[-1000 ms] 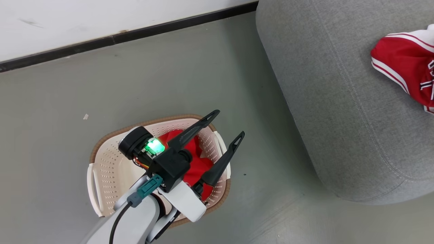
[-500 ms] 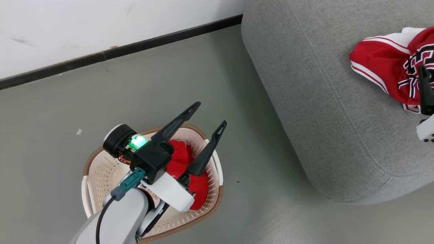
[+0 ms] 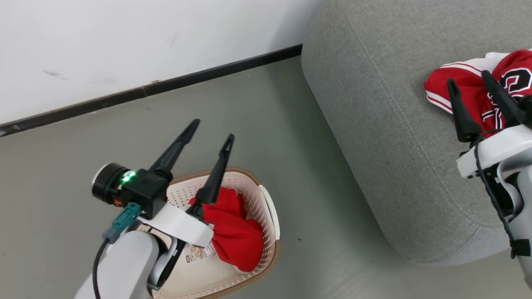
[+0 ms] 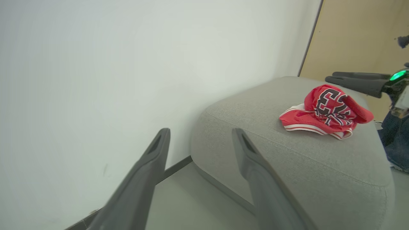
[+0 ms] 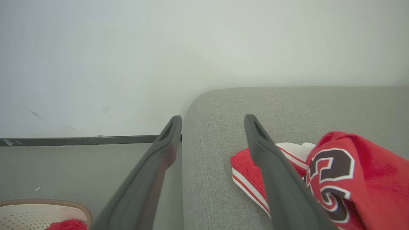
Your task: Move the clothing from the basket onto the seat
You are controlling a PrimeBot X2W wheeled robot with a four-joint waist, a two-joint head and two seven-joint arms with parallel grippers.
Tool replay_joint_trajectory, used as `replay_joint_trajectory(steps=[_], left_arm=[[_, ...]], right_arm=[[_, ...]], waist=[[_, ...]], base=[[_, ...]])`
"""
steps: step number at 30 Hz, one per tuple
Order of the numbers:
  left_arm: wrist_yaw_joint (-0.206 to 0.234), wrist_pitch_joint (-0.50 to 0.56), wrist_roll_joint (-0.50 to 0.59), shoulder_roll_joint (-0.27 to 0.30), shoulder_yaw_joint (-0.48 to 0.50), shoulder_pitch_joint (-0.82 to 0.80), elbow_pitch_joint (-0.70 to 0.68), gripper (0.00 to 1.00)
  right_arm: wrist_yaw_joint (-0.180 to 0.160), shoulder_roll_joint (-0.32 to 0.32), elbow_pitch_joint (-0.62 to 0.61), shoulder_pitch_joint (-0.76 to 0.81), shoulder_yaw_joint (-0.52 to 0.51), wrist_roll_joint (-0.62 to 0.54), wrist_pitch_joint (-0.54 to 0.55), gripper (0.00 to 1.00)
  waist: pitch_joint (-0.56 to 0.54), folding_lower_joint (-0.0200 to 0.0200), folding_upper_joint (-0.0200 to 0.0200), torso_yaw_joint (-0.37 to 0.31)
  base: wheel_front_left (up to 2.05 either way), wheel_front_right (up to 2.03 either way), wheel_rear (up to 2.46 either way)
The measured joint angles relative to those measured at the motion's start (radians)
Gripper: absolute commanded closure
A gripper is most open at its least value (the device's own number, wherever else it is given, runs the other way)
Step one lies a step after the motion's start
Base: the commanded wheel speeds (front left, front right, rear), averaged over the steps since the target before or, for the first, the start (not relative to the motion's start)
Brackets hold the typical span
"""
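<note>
The seat [image 3: 395, 145] lies off to the right of my left claw [image 3: 213, 128] and under my right claw [image 3: 468, 77]. The basket [image 3: 272, 216] sits on the floor, below and behind my left claw, back toward its wrist. The seat garment [image 3: 461, 85] is already in place, just beneath my right claw. The basket garment [image 3: 235, 236] is bunched against the basket's seat-side rim, and its long axis runs from the root of my left claw back toward me.

Both claws are spread wide and hold nothing. My left claw is much the nearer to what remains. It points up and away from the bundle, so I judge it must tip down and draw back to reach it.

My left forearm [image 3: 124, 265] covers part of the basket and the bundle's edge. The seat garment is cut off by the picture's edge and crossed by my right claw, and I cannot tell whether the two touch.
</note>
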Motion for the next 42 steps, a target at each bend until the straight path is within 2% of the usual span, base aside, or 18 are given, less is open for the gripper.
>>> replay_joint_trajectory(steps=[8,22,42], left_arm=[[0.074,-0.021,-0.009,0.003,0.098,0.06,0.028,0.0],[0.16,-0.03,-0.016,0.001,0.2,0.201,0.069,0.0],[0.215,-0.03,-0.013,-0.038,0.276,0.389,0.102,0.0]], right_arm=[[0.0,0.047,-0.113,0.016,0.05,-0.074,-0.001,0.0],[0.0,0.128,-0.162,0.135,0.054,-0.105,-0.001,0.0],[0.0,0.226,-0.185,0.394,-0.04,-0.145,-0.001,0.0]], waist=[[-0.055,0.0,0.0,0.028],[-0.161,0.0,0.0,0.085],[-0.312,0.0,0.0,0.157]], base=[[0.0,0.0,0.0],[0.0,0.0,0.0],[0.0,0.0,0.0]])
